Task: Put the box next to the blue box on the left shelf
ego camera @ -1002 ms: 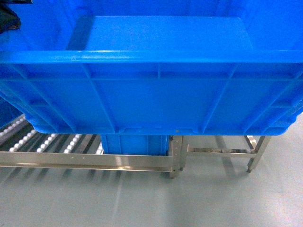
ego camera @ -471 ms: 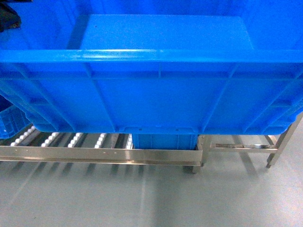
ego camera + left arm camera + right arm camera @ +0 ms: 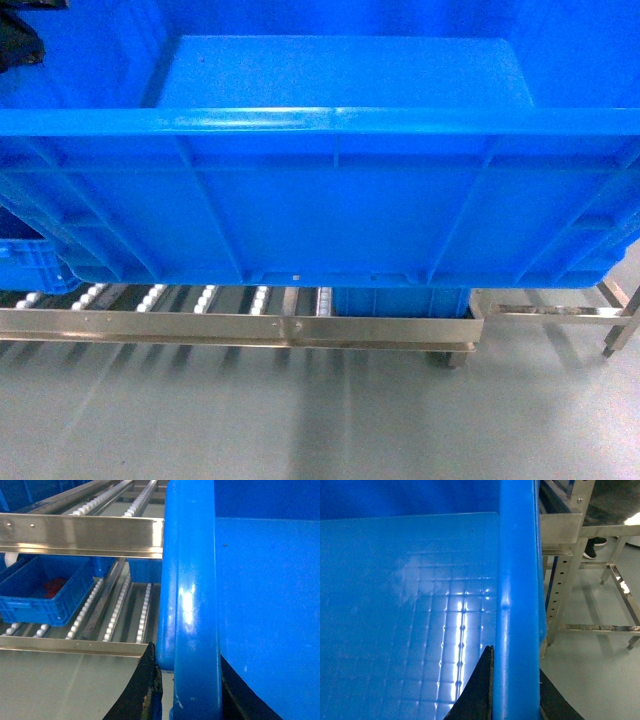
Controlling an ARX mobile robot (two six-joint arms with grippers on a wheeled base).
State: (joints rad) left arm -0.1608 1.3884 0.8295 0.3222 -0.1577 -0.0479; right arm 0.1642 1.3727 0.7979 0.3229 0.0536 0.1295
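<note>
Head view: a large open-topped bright blue plastic crate [image 3: 330, 200] fills most of the frame, held off the floor, its ribbed long wall facing the camera and its smooth inside floor visible above the thick rim. Below its bottom edge runs the grey metal flow rack with rails of small white roller wheels [image 3: 240, 325], its front rail crossing the lower frame. A second blue box [image 3: 395, 302] sits on the rack behind that rail, toward the rack's right end, directly under the held crate. A smaller blue ribbed bin [image 3: 25, 262] shows at the rack's left edge. Right of the rack stands a separate bare steel frame [image 3: 560, 312] on the grey floor [image 3: 320, 420]. Only a dark part of the left pincer is visible here, at the top left corner.

Left wrist view: the left pincer [image 3: 187, 690] straddles the crate's thick rim, one dark finger [image 3: 145, 690] outside the wall, the other inside; clenched on the rim. Beyond lie roller rails and the small bin, holding something red, on the lower level.

Right wrist view: the right pincer [image 3: 512, 695] likewise grips the opposite rim, dark fingers [image 3: 480, 690] pressed on both sides. The steel frame stands beside.
</note>
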